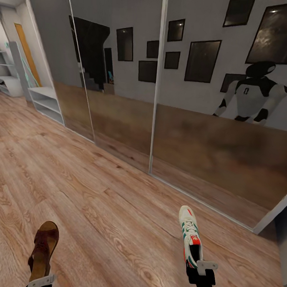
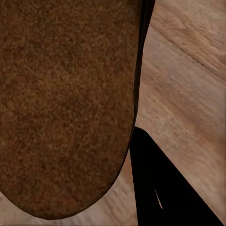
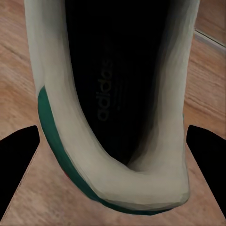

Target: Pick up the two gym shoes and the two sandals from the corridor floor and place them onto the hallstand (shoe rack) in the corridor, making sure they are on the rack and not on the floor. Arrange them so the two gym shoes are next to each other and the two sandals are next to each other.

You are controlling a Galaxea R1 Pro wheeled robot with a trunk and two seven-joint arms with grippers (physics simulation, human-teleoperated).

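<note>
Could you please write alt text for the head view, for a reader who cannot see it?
The robot carries a brown sandal in its left claw and a cream-white gym shoe in its right claw, above a wood plank floor. Ahead, mirrored wall panels reflect the robot; a light-grey open shelf unit stands far left.

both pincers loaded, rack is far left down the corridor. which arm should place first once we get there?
Probably left. The left pincer holds a sandal on the side nearer the hallstand, which stands at the far left against the mirrored wall. The right pincer holds a gym shoe, farther from it.
</note>
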